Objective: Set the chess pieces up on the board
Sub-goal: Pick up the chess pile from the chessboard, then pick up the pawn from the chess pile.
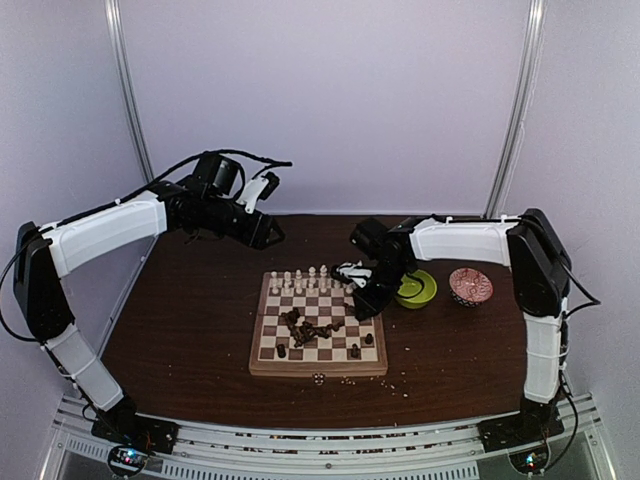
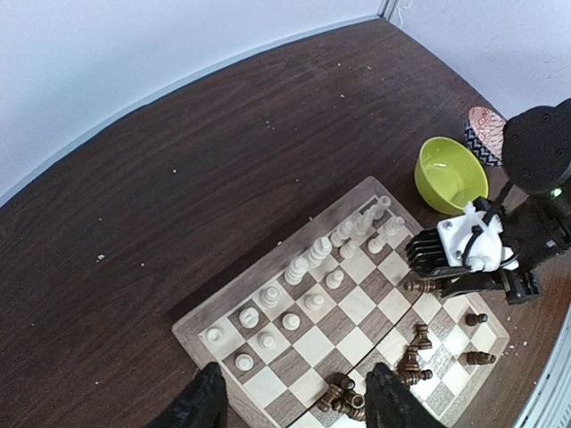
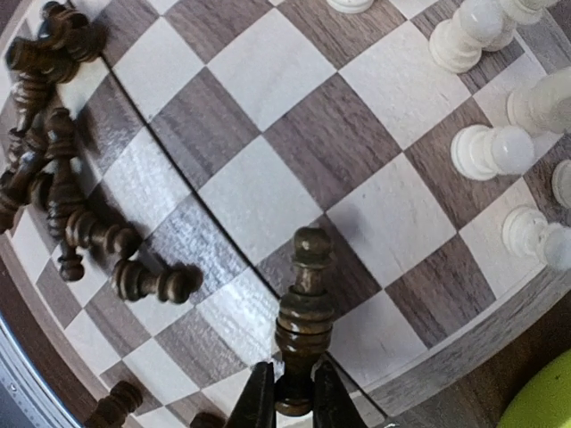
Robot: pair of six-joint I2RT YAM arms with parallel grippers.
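Dark brown chess piece (image 3: pixel 303 312), clenched in the right gripper (image 3: pixel 293 397), hangs over the board (image 3: pixel 268 196) near its rim; left gripper (image 2: pixel 296 401) released.

**Two arms in white shells and black joints**

The left arm (image 1: pixel 105 232) and the right arm (image 1: pixel 470 242) each have smooth white plastic shells over the long links and black housings at the joints. A thin black cable (image 1: pixel 245 158) runs over the left wrist, beside a small white camera block (image 1: pixel 258 190). The right wrist carries a white block (image 2: pixel 473 239) against black ribbed fins (image 2: pixel 433 254), and a green light (image 2: pixel 555 192) glows on its housing. The left gripper (image 2: pixel 296 392) has glossy black fingers (image 2: pixel 203 406). The right gripper (image 3: pixel 291 385) has slim dark ones.
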